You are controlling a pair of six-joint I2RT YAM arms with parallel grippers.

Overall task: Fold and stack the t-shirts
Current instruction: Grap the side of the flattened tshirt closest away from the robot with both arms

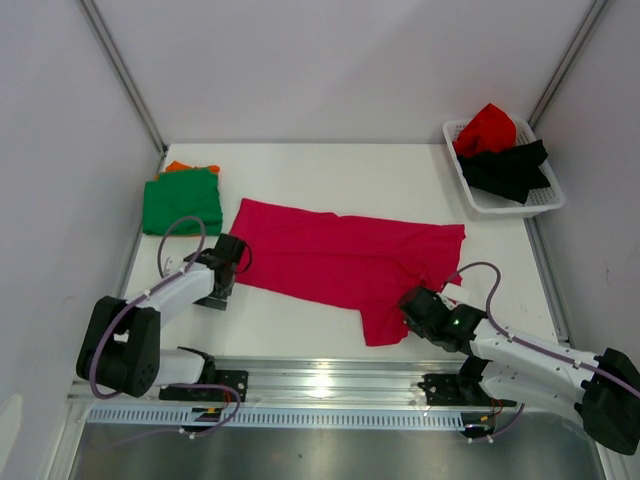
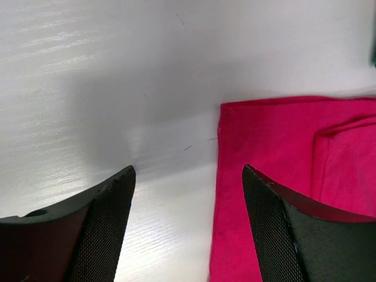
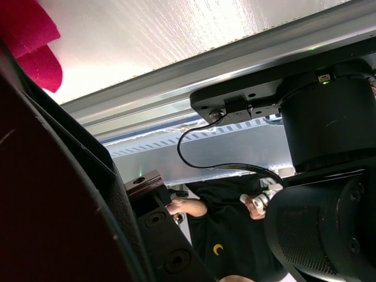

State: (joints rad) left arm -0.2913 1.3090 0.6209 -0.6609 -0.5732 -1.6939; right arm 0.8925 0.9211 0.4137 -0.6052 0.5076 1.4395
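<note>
the left gripper is wide open and holds nothing. its two black fingers hang just above the white table. the pink shirt starts in the right part of the gap. its left edge runs down just left of the right-hand finger. the other finger is over bare table. i cannot tell if either finger touches the cloth.

the right gripper is closed tight. it sits at the near right corner of the pink shirt, where a flap of cloth sticks out toward the arms. from above, the gripper covers that spot, so i cannot tell if cloth is pinched in it. the right wrist camera points back at the arm's base and the metal rail. it only shows a small bit of pink at the top left. white table, dark robot parts and a person in black fill the rest of that view.

the pink shirt lies spread out across the middle of the table, between the two grippers. one part is folded over itself.

a folded green shirt lies at the far left. it lies on an orange shirt, which mostly hides under it. a white basket at the far right holds a red shirt and a black shirt, both bunched up.
</note>
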